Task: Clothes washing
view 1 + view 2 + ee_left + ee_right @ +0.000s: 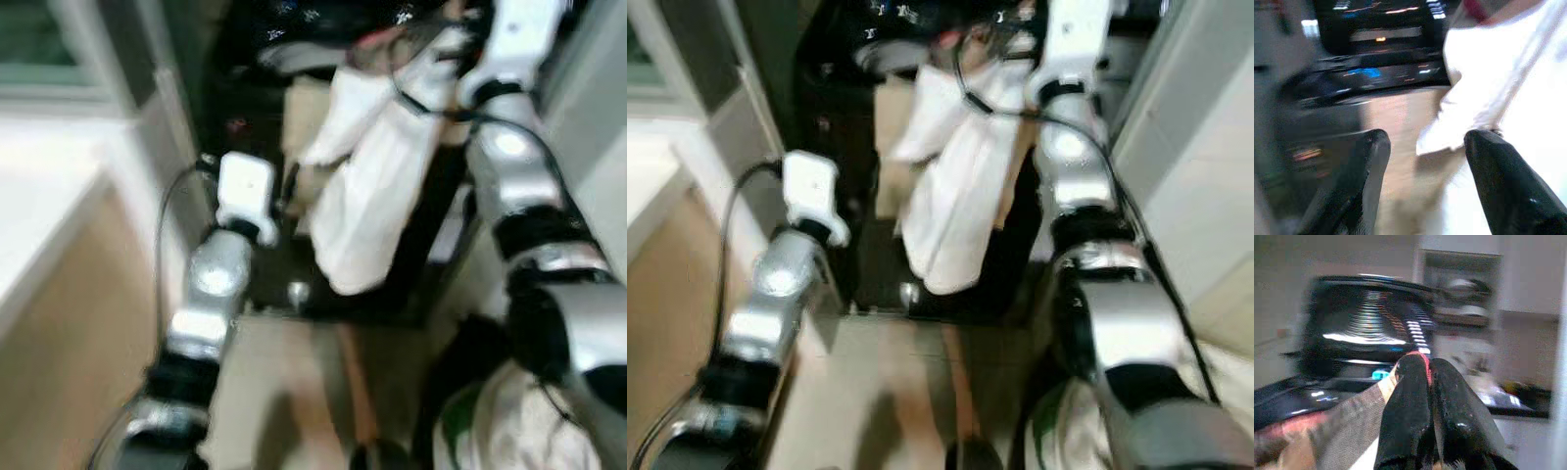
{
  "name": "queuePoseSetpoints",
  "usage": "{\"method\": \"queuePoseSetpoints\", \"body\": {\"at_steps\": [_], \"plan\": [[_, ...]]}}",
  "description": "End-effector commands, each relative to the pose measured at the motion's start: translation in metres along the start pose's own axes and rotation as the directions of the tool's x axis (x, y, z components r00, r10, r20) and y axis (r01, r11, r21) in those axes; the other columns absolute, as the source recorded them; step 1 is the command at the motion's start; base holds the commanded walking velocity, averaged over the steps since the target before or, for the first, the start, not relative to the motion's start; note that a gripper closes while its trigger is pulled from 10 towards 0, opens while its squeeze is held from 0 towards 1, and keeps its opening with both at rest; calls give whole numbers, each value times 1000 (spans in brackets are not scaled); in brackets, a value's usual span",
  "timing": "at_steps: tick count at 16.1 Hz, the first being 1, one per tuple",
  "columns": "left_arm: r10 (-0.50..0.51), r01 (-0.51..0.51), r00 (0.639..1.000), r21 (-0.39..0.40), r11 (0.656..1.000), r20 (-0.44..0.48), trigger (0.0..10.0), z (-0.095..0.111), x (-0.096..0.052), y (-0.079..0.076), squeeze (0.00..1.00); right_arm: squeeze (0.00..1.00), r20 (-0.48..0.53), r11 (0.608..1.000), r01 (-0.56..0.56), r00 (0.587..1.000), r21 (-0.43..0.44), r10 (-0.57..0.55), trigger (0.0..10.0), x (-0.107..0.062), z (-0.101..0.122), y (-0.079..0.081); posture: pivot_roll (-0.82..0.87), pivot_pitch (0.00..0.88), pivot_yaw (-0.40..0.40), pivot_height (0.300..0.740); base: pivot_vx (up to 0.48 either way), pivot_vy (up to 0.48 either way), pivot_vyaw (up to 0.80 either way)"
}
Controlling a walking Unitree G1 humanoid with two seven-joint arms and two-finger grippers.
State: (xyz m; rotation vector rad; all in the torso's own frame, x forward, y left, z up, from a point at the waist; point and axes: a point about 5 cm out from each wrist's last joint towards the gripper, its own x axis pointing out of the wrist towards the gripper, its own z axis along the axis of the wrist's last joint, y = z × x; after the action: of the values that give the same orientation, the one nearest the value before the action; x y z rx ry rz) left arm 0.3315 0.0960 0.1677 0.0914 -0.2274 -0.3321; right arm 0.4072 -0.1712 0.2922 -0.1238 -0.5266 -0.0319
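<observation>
Raising right hand (pixel 1427 382) clamped on white garment (pixel 377 196) | left hand (pixel 1422 161) fingers apart, low beside garment, facing black washer (pixel 1376 58)

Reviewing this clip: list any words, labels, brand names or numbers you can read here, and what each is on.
No text is legible.
Washing machine control panel: lit blue and orange marks, blurred, unreadable.
Same panel seen from the right wrist camera: a small cyan display and rows of white lights, no readable characters.
White garment, held up by the right gripper: no print or tag readable.
Left gripper: unmarked.
</observation>
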Motion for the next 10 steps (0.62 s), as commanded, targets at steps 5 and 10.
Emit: {"method": "queuePoseSetpoints", "body": {"at_steps": [5,10], "plan": [[-95,95,995,-10,995,28,10000,7,1,-11,0,0,229,998,-46,972,-31,52,0,50,103,2,-85,0,-4,724,480,0,0],[-163,164,984,-13,986,71,10000,15,1,-26,0,0,268,989,-2,962,-145,41,0,73,170,-7,-73,0,-30,724,480,0,0]]}}
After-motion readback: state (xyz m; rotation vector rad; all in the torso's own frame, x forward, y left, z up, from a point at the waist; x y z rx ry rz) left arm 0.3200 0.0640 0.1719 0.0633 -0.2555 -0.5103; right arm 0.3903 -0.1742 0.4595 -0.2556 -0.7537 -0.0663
